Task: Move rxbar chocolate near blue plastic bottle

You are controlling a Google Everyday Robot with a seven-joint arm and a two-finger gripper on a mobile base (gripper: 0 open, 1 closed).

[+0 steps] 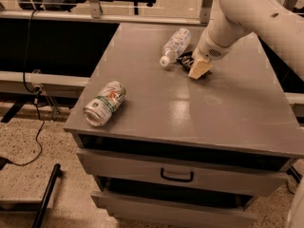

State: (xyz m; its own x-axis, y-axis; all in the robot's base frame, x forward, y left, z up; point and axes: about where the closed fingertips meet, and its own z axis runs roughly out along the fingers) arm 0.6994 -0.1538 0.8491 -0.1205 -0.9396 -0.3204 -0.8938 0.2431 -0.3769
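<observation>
1. The bar (184, 59) lies flat on the far half of the table (228, 113), right of its middle line and just beside the bottle (175, 44).
2. Only a small part of the bar shows: a thin, black, glossy wrapper with an uneven edge on the side facing the bottle. The rest is hidden under the gripper (199, 70), and no lettering can be read.
3. The gripper comes down from the upper right on a thick white arm (247, 13). Its pale cream tip sits at the bar's near right end, low against the table top.
4. It cannot be told whether the gripper is clamped on the bar or merely over it, as the tip shows as a single cream wedge.
5. The bottle lies on its side, clear with a pale label around its middle. Its white cap (164, 61) points toward the near left. Its cap end is just left of the bar, seemingly touching it, though the gap is too fine to judge.
6. A can (104, 103), green and white with a red mark, lies on its side near the front left corner, well apart from the bar and bottle.
7. The table is a grey cabinet. Below its top is a drawer (142, 167) with a dark handle (176, 176).
8. At the left, a black cable (27, 56) hangs toward the speckled floor (28, 189).
</observation>
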